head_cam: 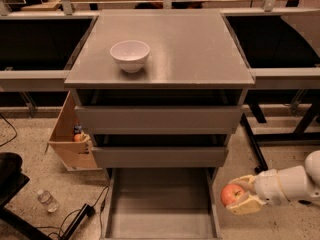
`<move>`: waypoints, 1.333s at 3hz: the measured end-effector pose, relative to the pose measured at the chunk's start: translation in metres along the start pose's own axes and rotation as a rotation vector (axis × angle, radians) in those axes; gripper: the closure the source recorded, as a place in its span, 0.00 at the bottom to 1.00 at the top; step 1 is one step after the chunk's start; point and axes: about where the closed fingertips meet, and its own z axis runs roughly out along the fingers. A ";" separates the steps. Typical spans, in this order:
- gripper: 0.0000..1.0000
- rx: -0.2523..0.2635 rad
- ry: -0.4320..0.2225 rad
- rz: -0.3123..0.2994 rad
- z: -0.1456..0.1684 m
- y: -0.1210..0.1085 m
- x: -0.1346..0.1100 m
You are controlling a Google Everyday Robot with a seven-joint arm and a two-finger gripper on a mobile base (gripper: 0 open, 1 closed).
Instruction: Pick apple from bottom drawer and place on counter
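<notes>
The grey tabletop (190, 49) of the drawer cabinet stood well up and to the left of the pincer, flat and matte. Under it, two drawers (157, 118) showed their plain grey fronts, both pulled out a little. The bottom drawer (160, 204) was drawn fully out just to the left of the pincer, at about its level, and its flat grey floor was bare. Far to the left, past the cabinet, a brown cardboard box (67, 139) leaned against the cabinet's side with a few small things inside that I could not make out. The white arm (290, 184) reached in from the right edge, low over the speckled floor. A white bowl (130, 55) sat upright on the tabletop, high and left of the pincer. The pincer (239, 195) hung outside the drawer's right wall, its pale fingers (243, 208) closed round the apple (231, 194) from above and below. The apple, red with a yellowish patch, was clear of the drawer and off the floor. A small plastic bottle (47, 200) lay on the floor far to the left.
</notes>
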 end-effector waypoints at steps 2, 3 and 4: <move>1.00 0.068 -0.005 0.003 -0.054 0.004 -0.038; 1.00 0.119 -0.008 -0.002 -0.095 0.019 -0.072; 1.00 0.214 -0.066 -0.002 -0.191 0.043 -0.160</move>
